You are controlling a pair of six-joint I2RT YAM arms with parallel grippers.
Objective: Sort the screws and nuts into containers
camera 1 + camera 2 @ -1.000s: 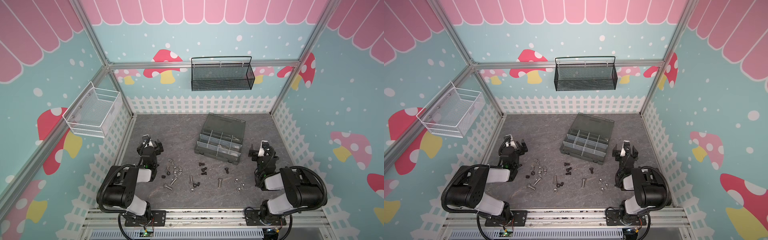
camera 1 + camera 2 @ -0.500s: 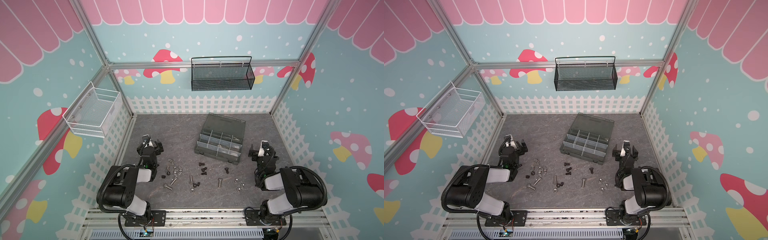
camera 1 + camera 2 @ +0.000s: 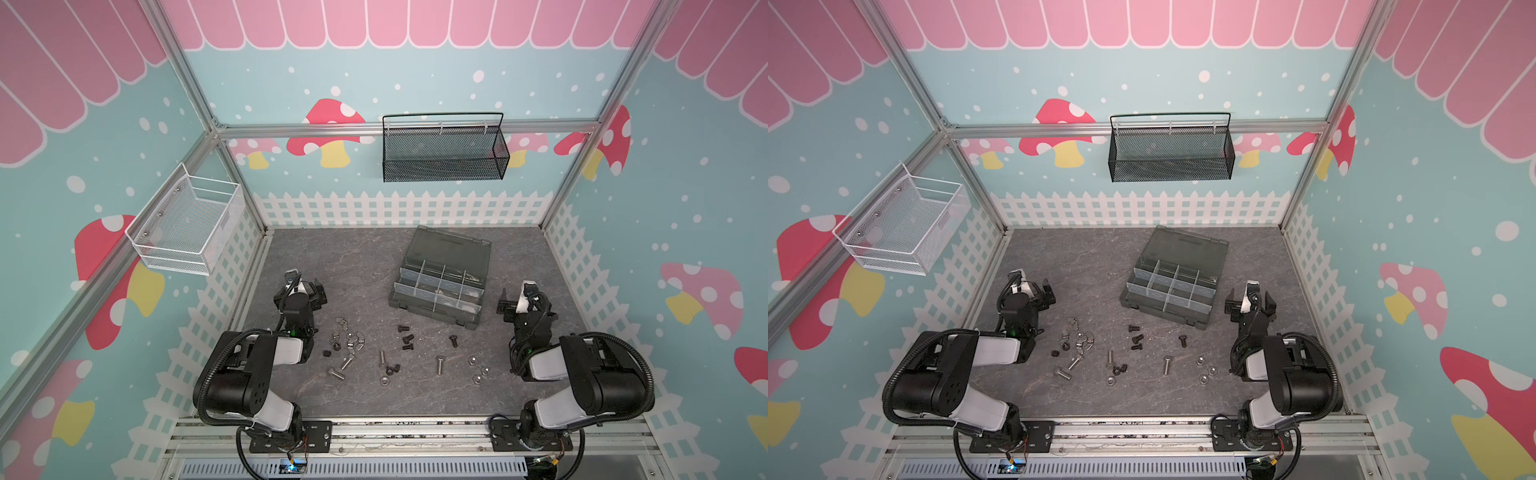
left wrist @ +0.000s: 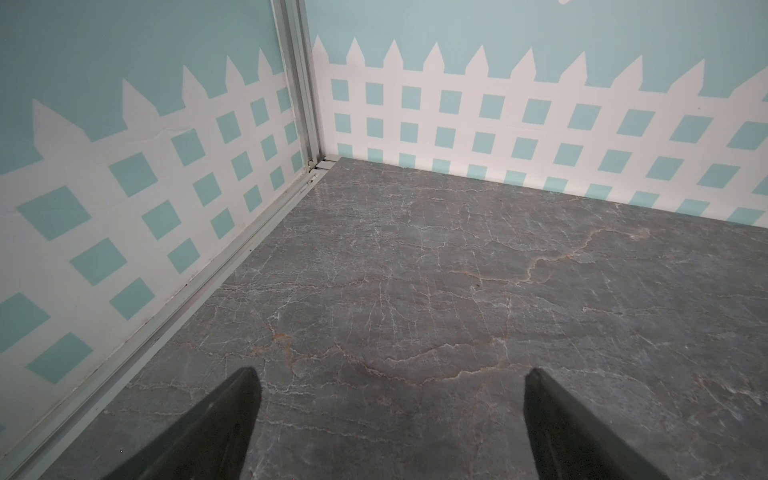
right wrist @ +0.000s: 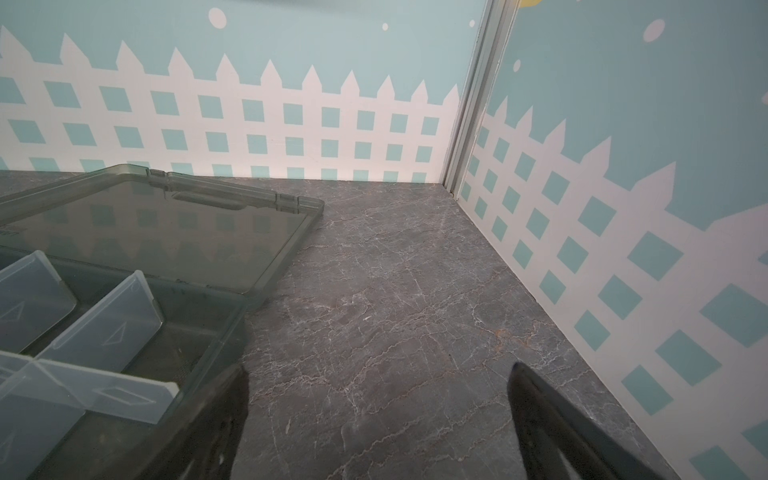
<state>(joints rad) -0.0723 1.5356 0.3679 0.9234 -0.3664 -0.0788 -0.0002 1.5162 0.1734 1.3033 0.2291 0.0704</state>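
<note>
L claw [image 3: 304,284] spread wide, nothing in it, low over bare counter [image 3: 353,257] by the left wall. Screws [image 3: 439,365] + nuts [image 3: 478,371] lie loose on the counter btwn our two arms, toward the front edge. Containers [image 3: 433,311] sit just behind them, right of centre, lid [image 3: 451,249] swung open at the back. R claw [image 3: 517,294] also spread, holding nothing, just right of the box.

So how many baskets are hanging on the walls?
2. The white wire basket hangs on the left side wall, and the black mesh basket hangs on the back wall, above the table. No others show in any view.
</note>
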